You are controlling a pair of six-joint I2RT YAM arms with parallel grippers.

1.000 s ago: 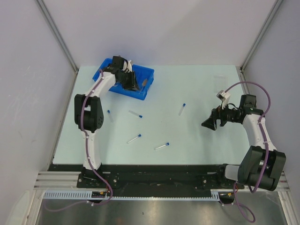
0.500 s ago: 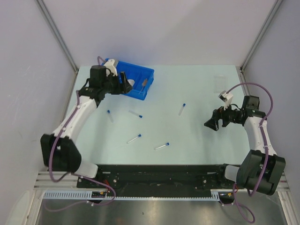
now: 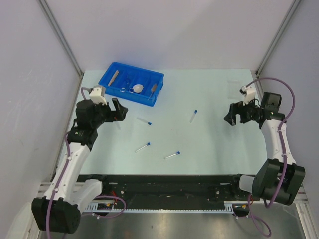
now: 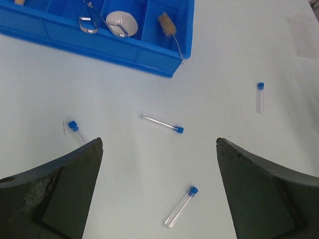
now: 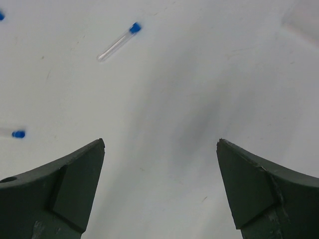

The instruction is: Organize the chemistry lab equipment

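Observation:
Several small clear blue-capped tubes lie loose on the table: one tube (image 3: 144, 121) (image 4: 162, 123), another (image 3: 142, 147) (image 4: 180, 206), a third (image 3: 172, 155) and one further right (image 3: 193, 115) (image 4: 259, 97) (image 5: 118, 42). A wooden stick (image 3: 114, 77), metal tongs (image 3: 124, 84) (image 4: 88, 25), a white dish (image 3: 138, 88) (image 4: 122, 22) and a brown-handled tool (image 3: 153, 88) (image 4: 167, 25) lie in the blue bin (image 3: 149, 98). My left gripper (image 3: 119, 110) (image 4: 159, 144) hangs open and empty in front of the bin. My right gripper (image 3: 230, 117) (image 5: 160, 144) is open and empty at the right.
Another tube's blue cap (image 4: 73, 125) shows beside the left finger. A faint clear rack (image 3: 233, 87) (image 4: 306, 37) stands at the back right. Grey walls close in the table on both sides.
The left arm has drawn back from the blue bin toward the near left, and its jaws have opened. The right gripper has moved a little right and farther back, still open.

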